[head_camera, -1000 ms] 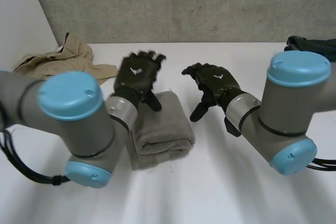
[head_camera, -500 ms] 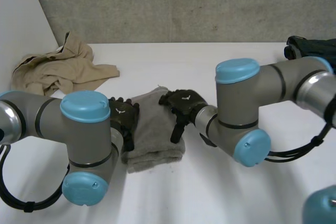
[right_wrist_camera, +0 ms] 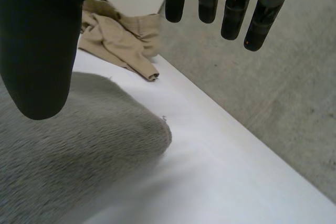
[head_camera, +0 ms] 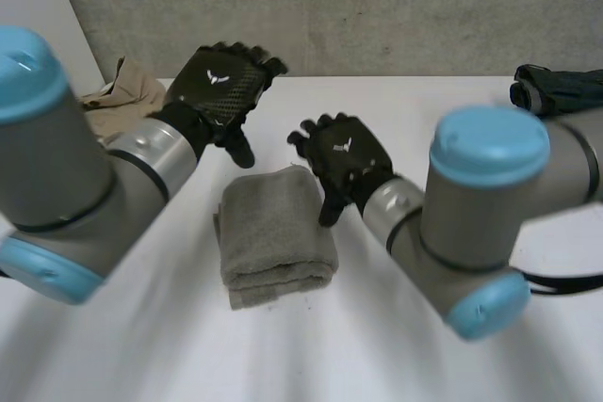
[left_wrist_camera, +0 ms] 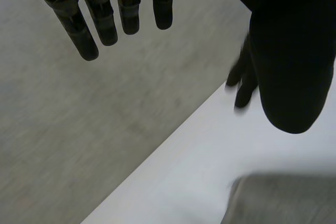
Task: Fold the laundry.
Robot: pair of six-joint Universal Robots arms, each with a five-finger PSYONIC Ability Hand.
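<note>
A folded grey towel (head_camera: 275, 235) lies in the middle of the white table (head_camera: 443, 120). My left hand (head_camera: 224, 91) is raised above the table behind the towel's far left corner, fingers straight, holding nothing. In the left wrist view its fingers (left_wrist_camera: 105, 17) show against the grey wall and its thumb (left_wrist_camera: 289, 61) over the table, with the towel's corner (left_wrist_camera: 283, 200) below. My right hand (head_camera: 341, 157) hovers at the towel's far right corner, open and empty. Its thumb (right_wrist_camera: 39, 51) is over the grey towel (right_wrist_camera: 68, 156) in the right wrist view.
A crumpled beige garment (head_camera: 122, 91) lies at the table's far left, seen also as the beige garment (right_wrist_camera: 123, 35) beyond the towel. A dark bundle of cloth (head_camera: 556, 91) sits at the far right edge. A grey wall stands behind the table.
Both hands have lifted off the towel's sides: the left rose up and back to the far left, the right drew back to the towel's far right corner. The towel stays folded.
</note>
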